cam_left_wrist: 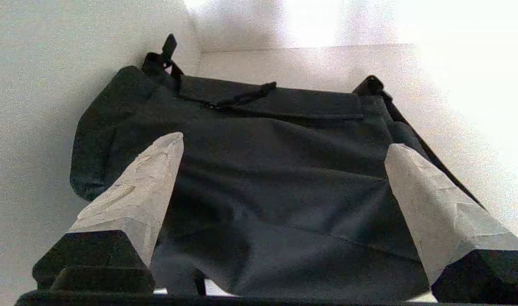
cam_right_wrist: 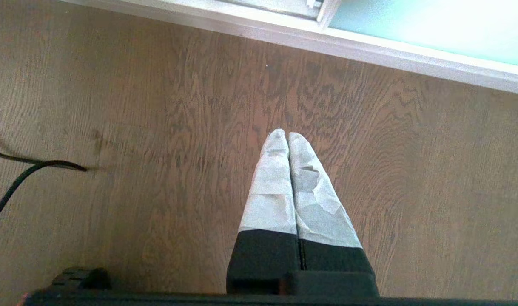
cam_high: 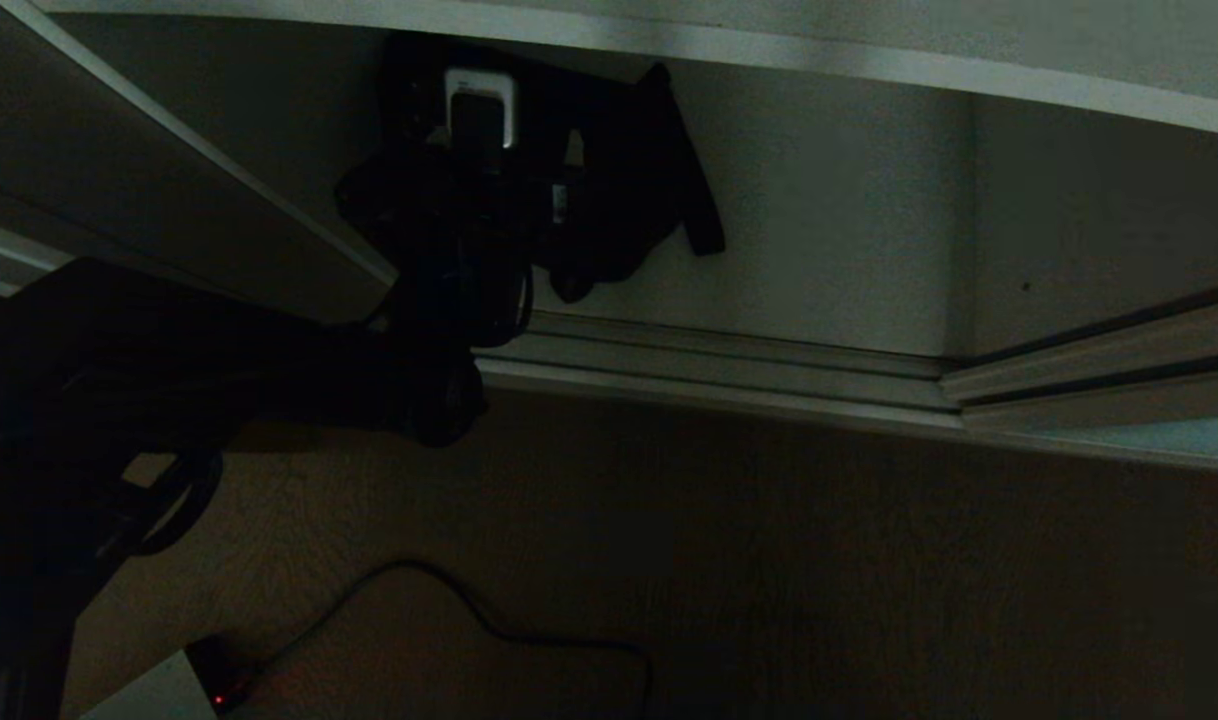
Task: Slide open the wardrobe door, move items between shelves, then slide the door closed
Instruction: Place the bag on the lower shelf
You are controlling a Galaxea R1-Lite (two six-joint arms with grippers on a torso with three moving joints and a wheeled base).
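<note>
A black fabric item with straps lies on a pale shelf, tucked into the corner against the wardrobe's side wall. My left gripper is open, and its taped fingers stand wide apart just over the cloth, one near each side. In the head view my left arm reaches into the low compartment, where the same black item shows on the bottom shelf under an upper board. My right gripper is shut on nothing and hangs parked above the wooden floor. The frosted sliding wardrobe door stands beyond it.
The ridged silver floor track runs along the compartment's front. The wardrobe's side panel is close on the left of my arm. A black cable trails over the wooden floor to a white box with a red light.
</note>
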